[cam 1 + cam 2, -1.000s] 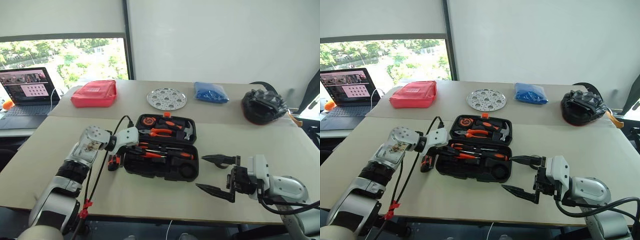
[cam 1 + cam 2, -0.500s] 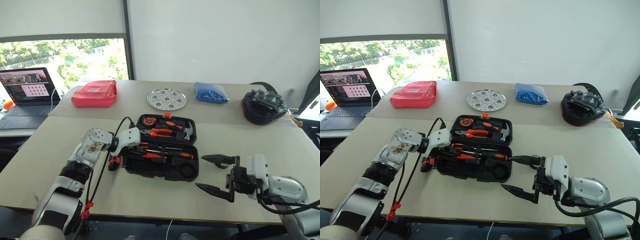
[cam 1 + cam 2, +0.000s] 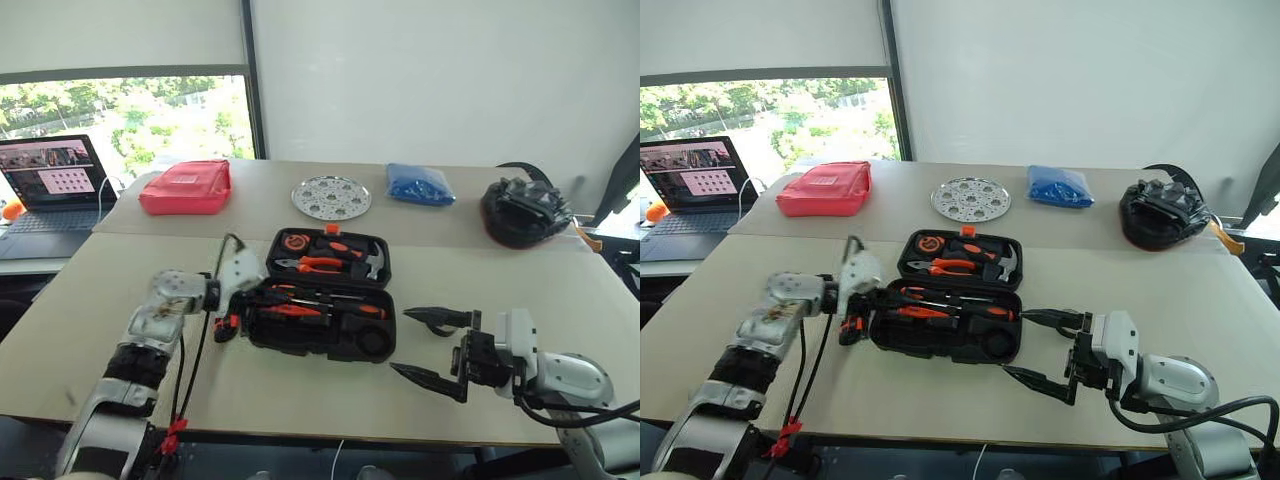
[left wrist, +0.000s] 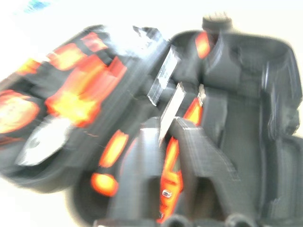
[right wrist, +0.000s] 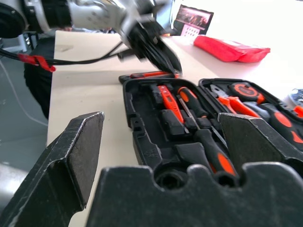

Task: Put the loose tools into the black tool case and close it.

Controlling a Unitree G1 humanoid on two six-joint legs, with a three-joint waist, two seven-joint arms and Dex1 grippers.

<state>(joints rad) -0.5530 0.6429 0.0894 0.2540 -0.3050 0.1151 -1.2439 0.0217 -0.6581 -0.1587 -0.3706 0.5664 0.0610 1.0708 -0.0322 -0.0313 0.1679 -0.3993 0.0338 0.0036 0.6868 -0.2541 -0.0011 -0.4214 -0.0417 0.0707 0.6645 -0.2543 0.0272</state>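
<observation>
- Black tool case [image 3: 320, 347]: it lies open on the table [image 3: 520, 290] between my two arms. The lid [image 3: 384, 268] is folded flat away from me and the base half is nearer. It is moulded plastic, so I judge it stiff and unlikely to flex.
- Lid contents: the pliers [image 3: 312, 264] and the hammer [image 3: 366, 262] sit in its recesses. I expect the lid to feel heavier than bare plastic as it swings. The far rim beside the orange latch [image 3: 333, 229] looks the best place to lift or push.
- Base contents: two screwdrivers [image 3: 300, 309] with orange-and-black handles lie in the recesses. They are rigid, and their handles probably offer fair friction.
- Loose tool [image 3: 228, 326]: a small orange-and-black piece lies flat on the table, just beside the case's left end. I judge it light, hard and low, so it may skate if nudged. I would pinch it across the middle of its body.
- Left gripper [image 5: 165, 59]: it hangs over the left end of the case, above the loose tool. Motion blur means I cannot tell whether it is released or clenched, or whether it carries anything.
- Right gripper [image 3: 400, 343]: it is spread wide and empty, level above the table just right of the case and touching nothing.
</observation>
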